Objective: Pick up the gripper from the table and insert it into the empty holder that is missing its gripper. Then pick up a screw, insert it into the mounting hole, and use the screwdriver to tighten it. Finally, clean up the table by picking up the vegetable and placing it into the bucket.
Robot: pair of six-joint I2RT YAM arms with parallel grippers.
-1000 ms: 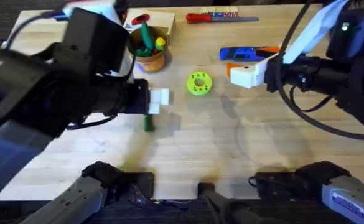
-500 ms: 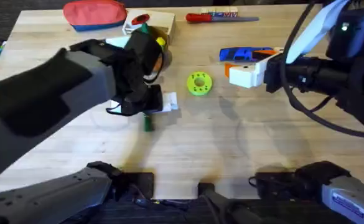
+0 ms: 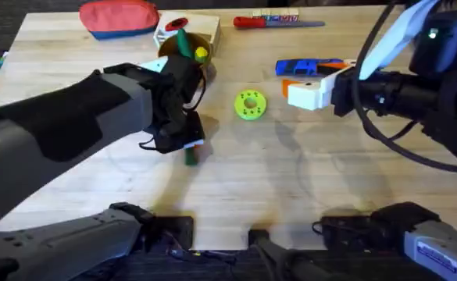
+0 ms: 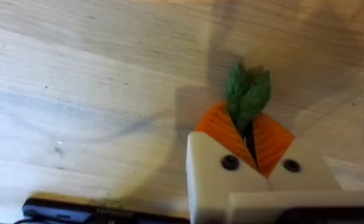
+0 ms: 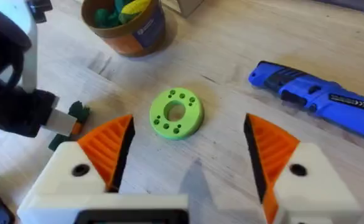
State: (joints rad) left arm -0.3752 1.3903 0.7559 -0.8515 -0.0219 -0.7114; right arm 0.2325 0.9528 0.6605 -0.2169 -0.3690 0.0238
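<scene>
- Since half a second ago the left arm has dropped lower over the table, and its left gripper (image 4: 251, 140) now sits down on the vegetable (image 4: 247, 93) rather than just above it.
- Seen from the left wrist, the two orange pads are clenched on the dark-green vegetable, whose leafy end sticks out past the tips.
- From overhead, the vegetable (image 3: 189, 155) lies on the table (image 3: 290, 195) left of centre, just below the left arm's wrist.
- Right gripper (image 5: 185, 152) hangs over the table's right side with its jaws spread wide and nothing between them.
- Just beyond it lies a lime-green disc (image 3: 249, 104), with the blue screwdriver (image 3: 310, 67) to its right.
- Farther back, the bucket (image 3: 187, 58) stands upright holding green and yellow toys.
- At the far edge lie a red pouch (image 3: 119, 17) and a red-handled tool (image 3: 275, 23).
</scene>
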